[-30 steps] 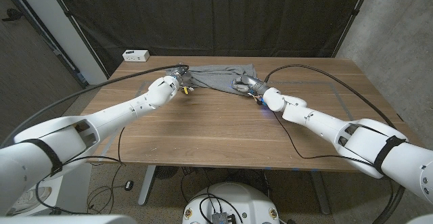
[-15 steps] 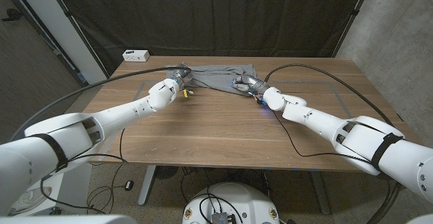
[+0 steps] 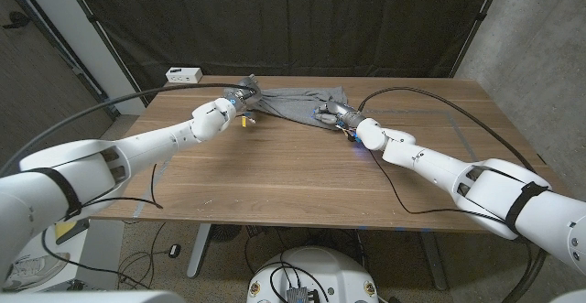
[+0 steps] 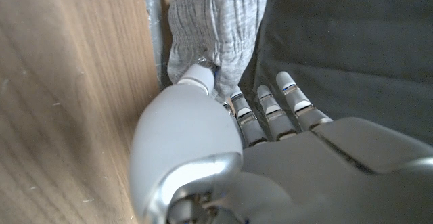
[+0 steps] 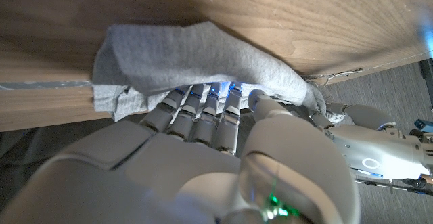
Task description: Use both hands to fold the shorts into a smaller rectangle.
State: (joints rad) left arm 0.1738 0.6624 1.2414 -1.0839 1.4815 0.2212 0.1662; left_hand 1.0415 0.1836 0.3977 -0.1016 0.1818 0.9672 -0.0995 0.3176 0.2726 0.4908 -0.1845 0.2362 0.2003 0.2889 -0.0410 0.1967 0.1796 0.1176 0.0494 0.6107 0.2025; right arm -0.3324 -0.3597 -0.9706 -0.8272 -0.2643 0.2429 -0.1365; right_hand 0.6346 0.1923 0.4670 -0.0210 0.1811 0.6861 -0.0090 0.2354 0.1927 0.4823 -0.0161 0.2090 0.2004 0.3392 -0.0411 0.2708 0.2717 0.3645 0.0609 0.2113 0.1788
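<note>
The grey shorts (image 3: 298, 103) lie spread at the far middle of the wooden table (image 3: 293, 175). My left hand (image 3: 240, 100) pinches their left corner, which stands raised off the wood. In the left wrist view the left hand (image 4: 223, 149) has its thumb and fingers closed on bunched grey shorts (image 4: 210, 21). My right hand (image 3: 332, 114) grips the shorts' near right corner low on the table. In the right wrist view the right hand (image 5: 203, 156) has its fingers tucked under a fold of the shorts (image 5: 196, 58).
A small white box (image 3: 184, 74) sits at the table's back left corner. A black cable (image 3: 430, 97) loops over the table's right side. A dark curtain hangs behind the far edge. Bare wood stretches across the near half.
My left hand has moved toward the far edge and lifted the shorts' left corner off the table. The right hand has stayed in place.
</note>
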